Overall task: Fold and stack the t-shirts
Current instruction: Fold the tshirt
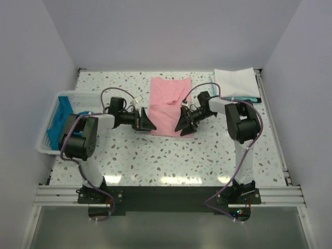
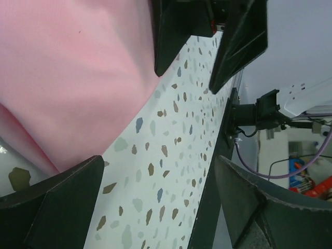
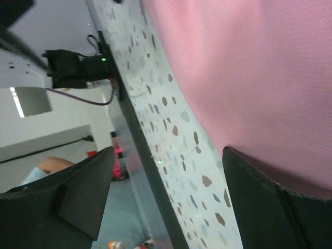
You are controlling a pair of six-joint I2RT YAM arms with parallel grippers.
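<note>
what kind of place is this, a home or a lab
Probably a lab robot test cell: a speckled table boxed in by white walls, two arms bolted to an aluminium rail, and a pink t-shirt laid out.

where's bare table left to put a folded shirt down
The widest bare patch is the near strip of table between the pink shirt and the arm bases. Another lies at the back left, between basket and pink shirt. It is crowded mid-table, where the left hand and right hand flank the shirt.

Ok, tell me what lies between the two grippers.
The near end of the pink t-shirt lies between the left gripper and the right gripper, clearest in the top external view.
</note>
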